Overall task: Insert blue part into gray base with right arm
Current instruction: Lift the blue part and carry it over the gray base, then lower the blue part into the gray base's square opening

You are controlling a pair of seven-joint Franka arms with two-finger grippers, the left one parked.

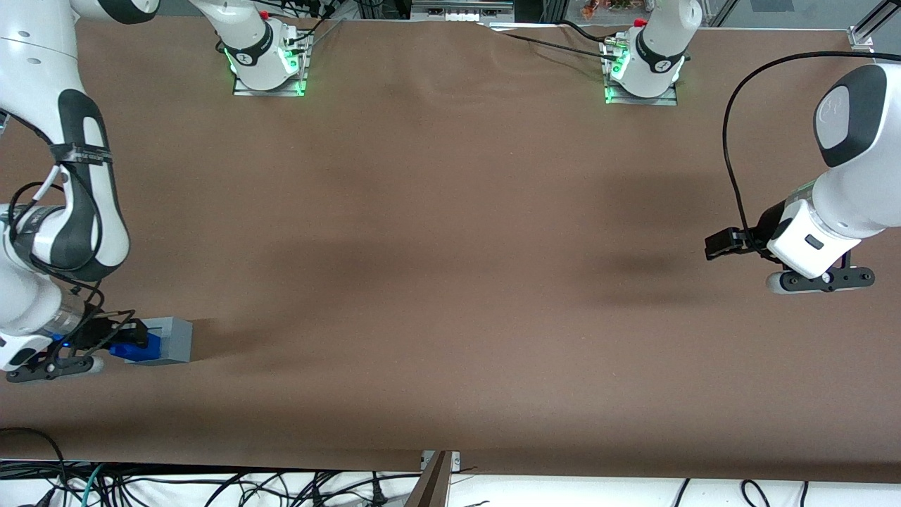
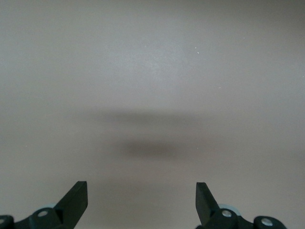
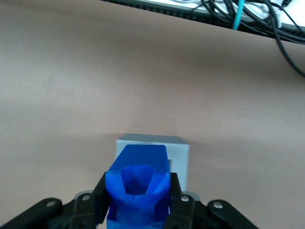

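Note:
The gray base (image 1: 172,340) (image 3: 178,153) rests on the brown table at the working arm's end, near the front camera. The blue part (image 1: 137,347) (image 3: 138,188) is clamped between the black fingers of my right gripper (image 1: 127,336) (image 3: 138,195), which is shut on it. In the front view the blue part overlaps the gray base's edge nearest the arm. In the right wrist view the blue part covers much of the base's top, and its hollow notched end faces the camera. I cannot tell whether it sits in the recess.
The brown table (image 1: 450,246) stretches toward the parked arm's end. Two arm bases with green lights (image 1: 267,67) (image 1: 644,70) stand at the table edge farthest from the front camera. Loose cables (image 1: 211,486) lie off the front edge, close to the gray base.

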